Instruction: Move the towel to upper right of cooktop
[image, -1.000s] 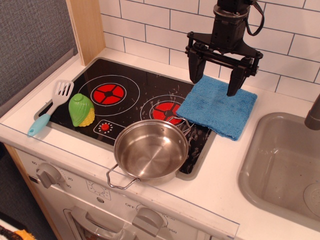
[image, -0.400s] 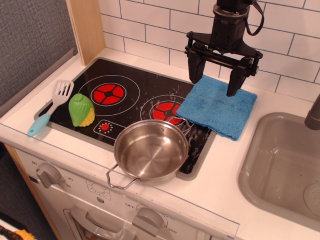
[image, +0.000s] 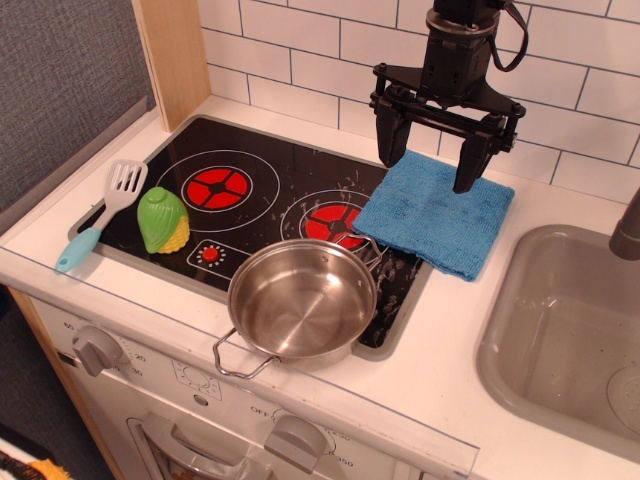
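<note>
My claw (image: 431, 160) hangs spread wide above the blue towel (image: 435, 215), which lies across the cooktop (image: 260, 190)'s upper right corner, apparently released; the placing looks done.

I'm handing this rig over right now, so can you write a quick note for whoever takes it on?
Gripper: open, jaws spread wide, above the back edge of the towel, holding nothing.
Towel: lies flat at the cooktop's upper right corner, half on the black panel, half on the white counter toward the sink.
Also on the cooktop: steel pot at the front, green and yellow toy and spatula at the left.
Done: towel looks placed and released.
Left: lift the arm clear and confirm the spot is acceptable.
</note>
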